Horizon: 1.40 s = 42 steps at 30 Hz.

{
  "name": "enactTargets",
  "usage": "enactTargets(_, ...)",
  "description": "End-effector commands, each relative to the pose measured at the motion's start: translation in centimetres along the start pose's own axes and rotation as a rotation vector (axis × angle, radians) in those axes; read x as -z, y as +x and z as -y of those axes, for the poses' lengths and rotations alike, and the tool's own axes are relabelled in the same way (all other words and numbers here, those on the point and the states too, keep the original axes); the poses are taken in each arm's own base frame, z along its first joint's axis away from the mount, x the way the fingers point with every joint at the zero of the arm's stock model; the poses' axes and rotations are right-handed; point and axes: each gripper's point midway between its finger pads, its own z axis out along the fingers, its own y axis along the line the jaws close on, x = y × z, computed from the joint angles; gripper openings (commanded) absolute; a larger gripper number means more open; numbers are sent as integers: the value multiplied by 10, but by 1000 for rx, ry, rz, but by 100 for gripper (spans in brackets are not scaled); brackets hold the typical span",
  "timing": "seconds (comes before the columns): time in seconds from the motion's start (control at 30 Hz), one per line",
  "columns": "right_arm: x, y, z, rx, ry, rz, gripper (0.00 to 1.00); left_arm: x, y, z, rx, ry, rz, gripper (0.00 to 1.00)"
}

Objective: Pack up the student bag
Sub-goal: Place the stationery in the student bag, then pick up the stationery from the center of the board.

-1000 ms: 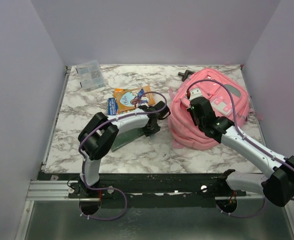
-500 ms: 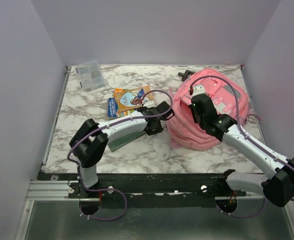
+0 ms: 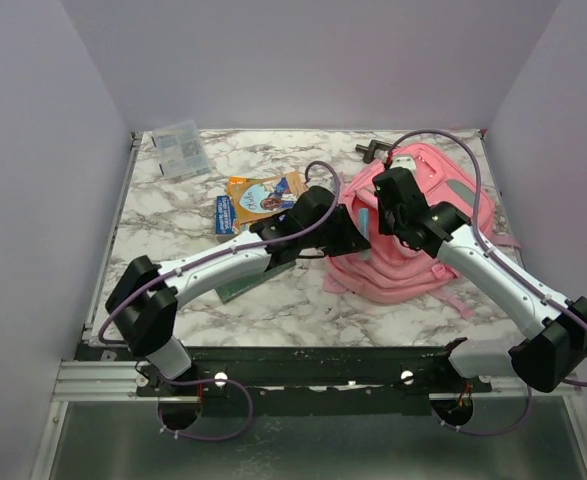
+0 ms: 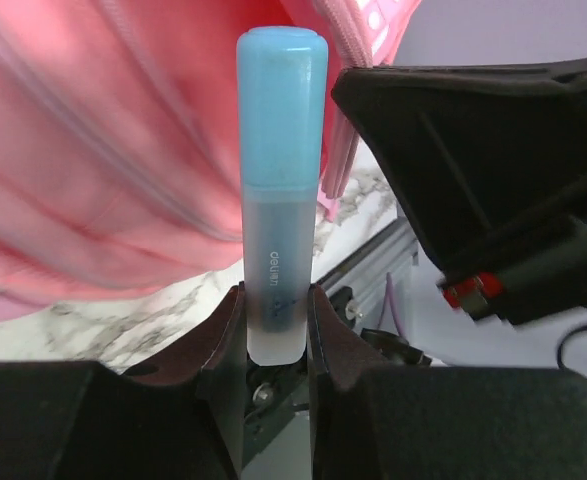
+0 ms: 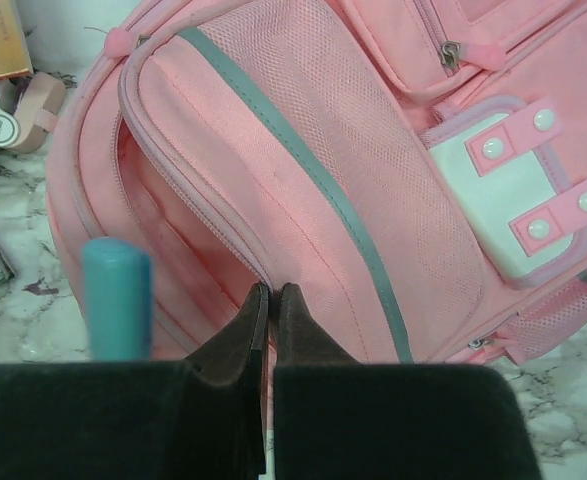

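Observation:
The student bag, a large pink backpack, lies at the right of the table. In the right wrist view the student bag shows a grey stripe and a white patch. My right gripper is shut, pinching the fabric edge along a zipper seam; from above my right gripper sits on the bag's left upper side. My left gripper is shut on a highlighter with a blue cap and frosted body, held upright just before the bag's pink side. Seen from above, the left gripper touches the bag's left edge. The blue cap shows left of the right fingers.
An orange picture book, a small blue packet and a dark green notebook lie left of the bag. A clear plastic packet sits at the back left, a black object behind the bag. A beige tape roll lies by the bag.
The left arm has swung right, carrying the highlighter up to the bag's side. The right gripper has pulled its pinched fabric up a little, shifting the bag slightly.

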Motion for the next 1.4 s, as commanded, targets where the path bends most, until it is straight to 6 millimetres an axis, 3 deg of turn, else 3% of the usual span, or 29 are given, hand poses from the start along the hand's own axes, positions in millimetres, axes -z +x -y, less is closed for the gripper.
enactTargets(0.0, 12, -21, -3, -164, 4, 19, 1, -26, 0, 31, 60, 115, -49, 0)
enactTargets(0.2, 23, -34, -3, -209, -4, 33, 1, -63, -1, 15, 231, 38, -58, 0)
enactTargets(0.37, 24, -37, -6, -208, -24, 45, 1, -82, -4, 16, 339, 10, -56, 0)
enactTargets(0.4, 22, -36, -5, -202, -20, 44, 0, -83, -5, 16, 334, 5, -52, 6)
enactTargets(0.5, 18, -32, -6, -187, -15, 32, 0, -79, -6, 16, 273, -24, -30, 47)
enactTargets(0.53, 19, -32, -6, -187, -15, 34, 1, -77, -6, 15, 252, -29, -31, 55)
enactTargets(0.8, 15, -23, 0, -152, 5, 39, 1, -30, -5, -3, -42, -30, 15, 90)
enactTargets(0.93, 14, -20, 6, -138, 29, 39, 1, 6, -20, -18, -162, -44, 99, 90)
enactTargets(1.07, 14, -18, 18, -124, 81, 51, 1, 31, -37, -56, -233, -153, 190, 90)
enactTargets(1.2, 11, -12, 36, -91, 166, 49, 1, 33, -55, -98, -281, -286, 194, 90)
enactTargets(1.37, 12, -8, 41, -87, 182, 40, 1, 11, -80, -133, -386, -420, 170, 90)
